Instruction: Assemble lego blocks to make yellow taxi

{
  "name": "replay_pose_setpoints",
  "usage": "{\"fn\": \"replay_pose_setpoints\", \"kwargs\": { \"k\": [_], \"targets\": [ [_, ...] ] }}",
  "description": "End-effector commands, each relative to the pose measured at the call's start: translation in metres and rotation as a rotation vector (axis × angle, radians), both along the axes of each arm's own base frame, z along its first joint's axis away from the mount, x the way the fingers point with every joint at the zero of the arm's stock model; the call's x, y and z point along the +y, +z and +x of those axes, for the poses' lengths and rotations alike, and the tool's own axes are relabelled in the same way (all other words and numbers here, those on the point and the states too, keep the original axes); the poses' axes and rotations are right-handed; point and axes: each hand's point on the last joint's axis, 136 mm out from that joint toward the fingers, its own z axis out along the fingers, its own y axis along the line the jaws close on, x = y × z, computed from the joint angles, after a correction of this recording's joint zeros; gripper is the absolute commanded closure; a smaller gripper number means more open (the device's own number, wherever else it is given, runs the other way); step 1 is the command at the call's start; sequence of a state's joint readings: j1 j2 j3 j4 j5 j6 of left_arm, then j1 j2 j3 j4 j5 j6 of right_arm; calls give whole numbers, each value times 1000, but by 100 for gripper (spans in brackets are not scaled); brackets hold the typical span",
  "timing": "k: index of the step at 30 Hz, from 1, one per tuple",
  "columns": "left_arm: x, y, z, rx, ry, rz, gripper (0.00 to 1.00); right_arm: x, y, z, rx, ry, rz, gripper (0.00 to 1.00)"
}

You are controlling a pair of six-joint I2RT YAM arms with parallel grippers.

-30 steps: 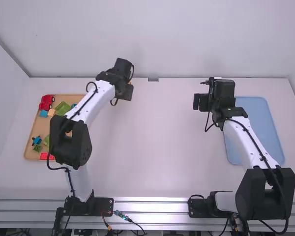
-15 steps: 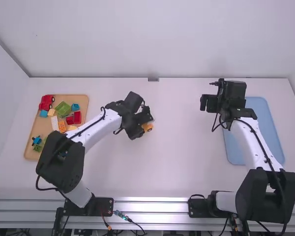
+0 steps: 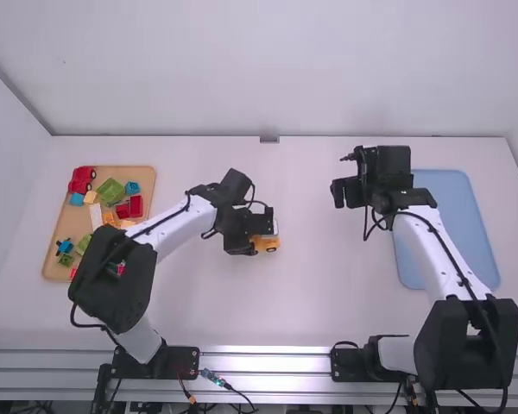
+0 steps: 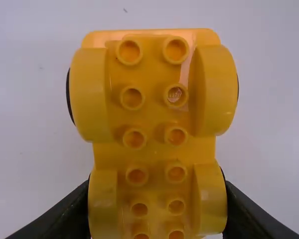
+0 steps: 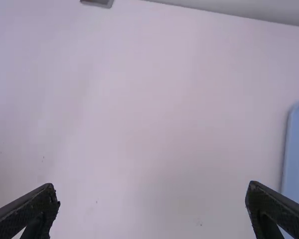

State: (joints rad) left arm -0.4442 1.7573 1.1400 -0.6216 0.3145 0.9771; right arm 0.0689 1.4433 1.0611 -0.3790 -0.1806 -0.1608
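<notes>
Left gripper point(image 4: 157, 201): one, closed on the yellow base point(image 3: 267, 245), wheels and all; carried in from the table's far side, it lies nearer the middle. Right gripper point(image 5: 152, 191): one, jaws wide, nothing held, beside the blue tray point(image 3: 453, 228). Significance: taxi's foundation probably arriving for assembly; further blocks point(image 3: 111, 191) wait in the wooden tray point(image 3: 144, 176).

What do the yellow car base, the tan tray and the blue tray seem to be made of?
Yellow car base: probably hard moulded plastic, glossy; its round studs and bright highlights suggest it.
Tan tray: perhaps wood or wood-coloured plastic, dull; only its colour hints.
Blue tray: likely smooth plastic, fairly matt; even colour and rounded corners suggest it.
</notes>
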Motion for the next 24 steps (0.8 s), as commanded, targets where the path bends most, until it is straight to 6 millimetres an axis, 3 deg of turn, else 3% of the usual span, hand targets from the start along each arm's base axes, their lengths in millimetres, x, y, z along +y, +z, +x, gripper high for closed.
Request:
{"fn": "replay_pose_setpoints", "kwargs": {
  "k": [1, 9, 13, 24],
  "targets": [
    [-5, -9, 0, 27, -47, 4, 84, 6, 19, 2, -47, 33, -11, 1],
    [-6, -23, 18, 46, -37, 55, 92, 20, 6, -4, -91, 83, -39, 1],
    [-6, -31, 32, -5, -13, 71, 89, 25, 0, -13, -129, 99, -32, 1],
    [-4, -37, 18, 25, -64, 104, 82, 33, 16, -44, -261, 147, 32, 1]
  ]
}}
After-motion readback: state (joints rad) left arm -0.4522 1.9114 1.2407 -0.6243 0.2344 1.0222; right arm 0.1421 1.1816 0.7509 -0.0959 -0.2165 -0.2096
